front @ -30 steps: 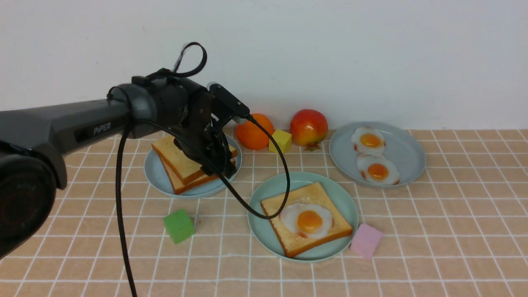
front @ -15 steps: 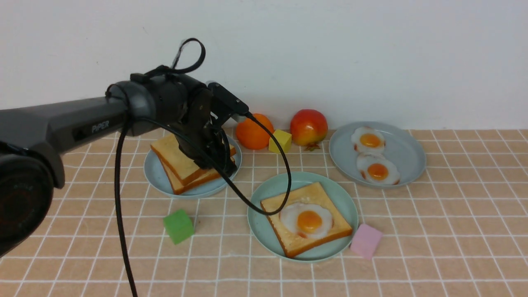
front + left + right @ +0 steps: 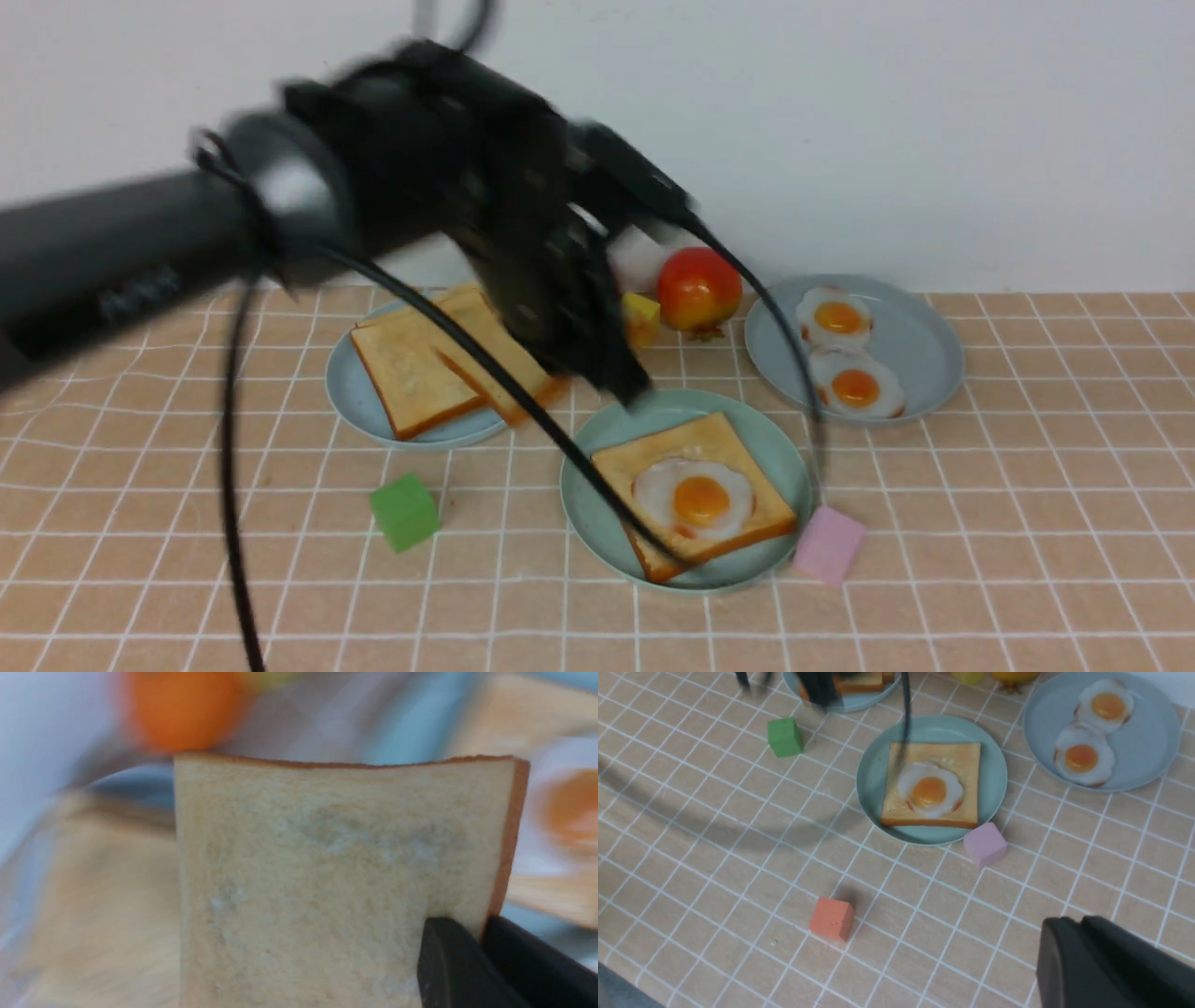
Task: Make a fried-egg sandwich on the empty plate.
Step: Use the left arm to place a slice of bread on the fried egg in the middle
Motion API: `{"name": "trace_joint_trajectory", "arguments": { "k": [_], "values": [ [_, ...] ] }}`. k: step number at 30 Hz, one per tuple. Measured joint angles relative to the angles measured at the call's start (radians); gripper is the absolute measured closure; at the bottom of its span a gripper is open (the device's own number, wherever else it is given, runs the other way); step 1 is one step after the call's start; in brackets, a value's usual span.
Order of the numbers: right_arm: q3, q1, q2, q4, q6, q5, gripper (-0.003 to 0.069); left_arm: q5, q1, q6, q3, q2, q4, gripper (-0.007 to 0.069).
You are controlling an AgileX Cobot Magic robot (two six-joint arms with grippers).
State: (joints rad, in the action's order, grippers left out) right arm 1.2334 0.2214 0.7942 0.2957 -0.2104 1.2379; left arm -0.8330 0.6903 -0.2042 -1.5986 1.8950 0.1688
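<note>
Peach tiled tabletop [image 3: 1027,523], mint plate [image 3: 787,459] midway, plain white wall [image 3: 934,121]

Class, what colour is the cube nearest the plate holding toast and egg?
The cube is pale pink, seen best in the right wrist view.

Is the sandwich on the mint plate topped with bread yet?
Open-faced: the egg lies bare on one toast slice; left gripper holds the top slice.

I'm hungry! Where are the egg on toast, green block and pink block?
egg on toast [image 3: 700,500]: front view, its yolk.
green block [image 3: 404,511]: front view, its middle.
pink block [image 3: 834,532]: front view, its top face.
</note>
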Motion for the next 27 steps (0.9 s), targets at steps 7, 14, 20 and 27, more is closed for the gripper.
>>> {"name": "trace_joint_trajectory", "arguments": {
  "k": [7,14,20,27],
  "values": [
    [0.000,0.000,-0.072,-0.003,0.000,0.008,0.0598,0.060,0.149,0.020,0.043,0.052,0.073,0.0571],
    [0.000,0.000,-0.110,-0.004,0.000,0.014,0.0596,0.115,0.150,0.032,0.043,0.091,0.093,0.0571],
    [-0.041,0.000,-0.112,-0.004,0.000,0.015,0.0595,0.178,0.150,0.035,0.043,0.110,0.093,0.0571],
    [-0.107,0.000,-0.112,-0.003,0.000,0.030,0.0592,0.185,0.149,0.102,0.043,0.161,0.122,0.0571]
  ]
}}
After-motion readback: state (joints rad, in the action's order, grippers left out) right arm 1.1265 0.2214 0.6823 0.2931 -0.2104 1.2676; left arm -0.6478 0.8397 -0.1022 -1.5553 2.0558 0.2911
